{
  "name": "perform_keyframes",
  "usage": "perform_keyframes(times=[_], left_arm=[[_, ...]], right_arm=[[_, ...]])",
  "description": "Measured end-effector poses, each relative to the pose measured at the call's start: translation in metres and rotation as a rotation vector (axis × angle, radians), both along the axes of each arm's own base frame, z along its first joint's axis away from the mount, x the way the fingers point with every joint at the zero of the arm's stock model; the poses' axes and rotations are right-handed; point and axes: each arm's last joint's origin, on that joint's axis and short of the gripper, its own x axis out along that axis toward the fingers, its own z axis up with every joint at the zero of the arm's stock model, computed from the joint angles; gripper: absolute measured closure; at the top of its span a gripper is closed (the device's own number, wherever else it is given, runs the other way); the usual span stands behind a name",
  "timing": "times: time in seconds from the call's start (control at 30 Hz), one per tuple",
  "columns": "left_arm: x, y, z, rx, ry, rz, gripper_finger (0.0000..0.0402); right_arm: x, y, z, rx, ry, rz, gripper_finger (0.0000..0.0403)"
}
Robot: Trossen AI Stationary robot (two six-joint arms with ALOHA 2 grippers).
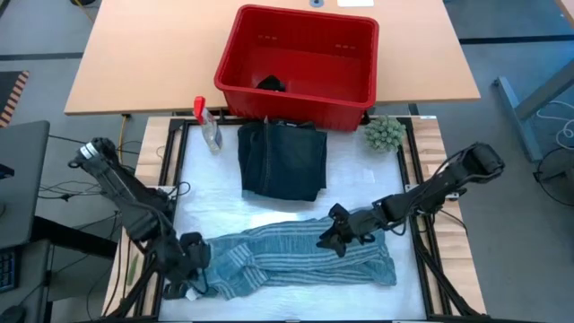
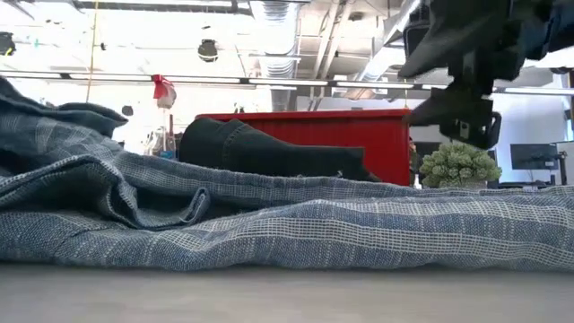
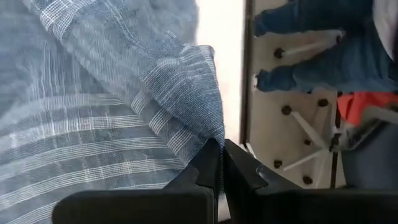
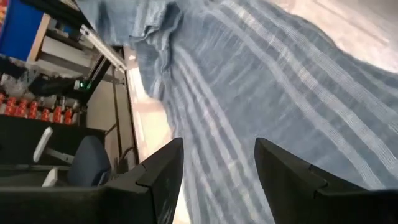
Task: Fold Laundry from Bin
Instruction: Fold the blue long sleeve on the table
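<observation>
A striped blue shirt (image 1: 296,256) lies spread across the near part of the table (image 1: 215,211), crumpled into loose folds at its left end. It looks thin, soft and light: it will drape, bunch and slide over the white surface rather than hold a crease, so it wants holding at an edge or corner, not mid-panel.

The left gripper (image 3: 221,163) has its fingers clenched on a folded edge of the shirt at that left end, a thin pinch of fabric that could slip out under a hard pull. The right gripper (image 1: 334,235) hovers over the shirt's upper right part, fingers (image 4: 163,171) released and spread above the cloth, holding nothing. Its best hold is probably the hem or a corner on the right, so the two grips can stretch the shirt flat.

A dark folded garment (image 1: 282,160) lies just behind, near the red bin (image 1: 300,56), where a dark piece (image 1: 271,84) remains.
</observation>
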Motion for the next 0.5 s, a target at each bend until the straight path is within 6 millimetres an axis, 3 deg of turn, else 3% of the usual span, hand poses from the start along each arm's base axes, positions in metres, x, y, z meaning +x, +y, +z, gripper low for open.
perform_keyframes(times=[0.1, 0.3, 0.5], left_arm=[[-0.006, -0.006, -0.014, -0.023, 0.014, 0.026, 0.0401], [-0.022, -0.014, -0.027, 0.017, 0.02, 0.035, 0.0401], [-0.035, -0.008, -0.044, 0.097, 0.103, 0.148, 0.0401]], right_arm=[[0.007, -0.002, -0.005, 0.008, -0.025, -0.013, 0.0177], [0.035, 0.002, 0.005, -0.079, -0.143, 0.031, 0.0177], [0.056, -0.001, -0.007, -0.12, -0.016, 0.013, 0.0177]])
